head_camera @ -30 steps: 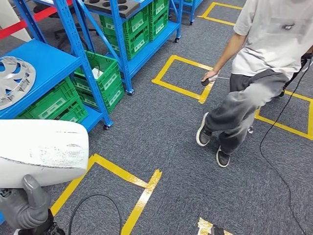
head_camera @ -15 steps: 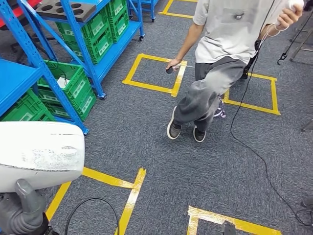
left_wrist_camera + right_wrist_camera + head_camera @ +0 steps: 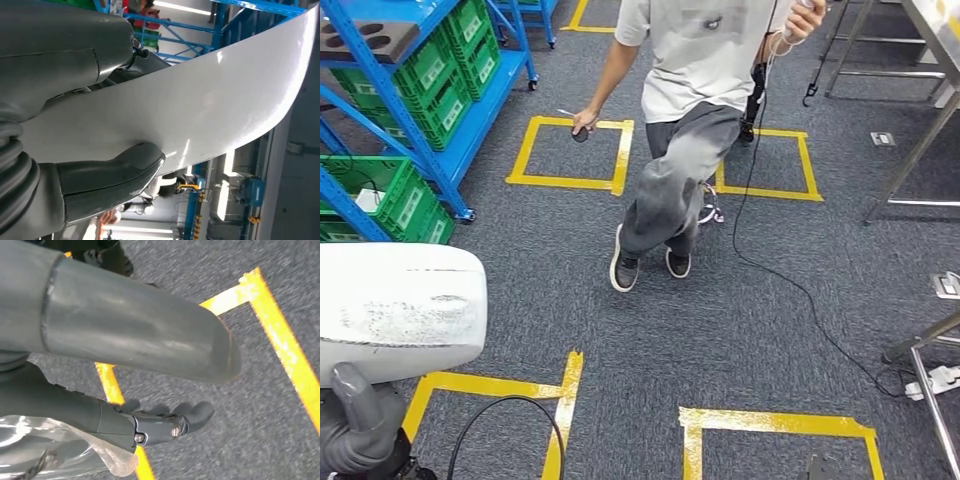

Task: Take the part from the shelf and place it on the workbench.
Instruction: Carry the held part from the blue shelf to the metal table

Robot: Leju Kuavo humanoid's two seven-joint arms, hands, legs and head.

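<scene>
In the left hand (image 3: 361, 435), low at the robot's left side in the head view, lies the white curved panel (image 3: 399, 310), the part already off the shelf: it rests directly above the hand, its long axis running crosswise to the arm and out past the hand on both sides. The left wrist view shows the grip closely, with the thick grey thumb (image 3: 113, 172) pressed on one glossy face of the panel (image 3: 211, 105) and darker fingers against the opposite face, so this hand is clamped on the part. The right hand (image 3: 124, 375) hangs over grey carpet and yellow floor tape (image 3: 283, 345); its thumb and fingers are spread loosely and hold nothing, and a scrap of clear film lies beside its wrist. The left hand is thus the carrying hand. Ahead of and beyond the left hand stands the blue shelf (image 3: 365, 60), its green crates (image 3: 392, 195) stacked on the lower levels; one crate holds a small white item, the contents of the others cannot be told. A person (image 3: 682, 150) sits farther ahead with a small dark device in hand. Far across from the held part, toward the robot's right, metal legs (image 3: 916, 150) rise, probably the workbench, so the carry judged to remain runs rightward.
</scene>
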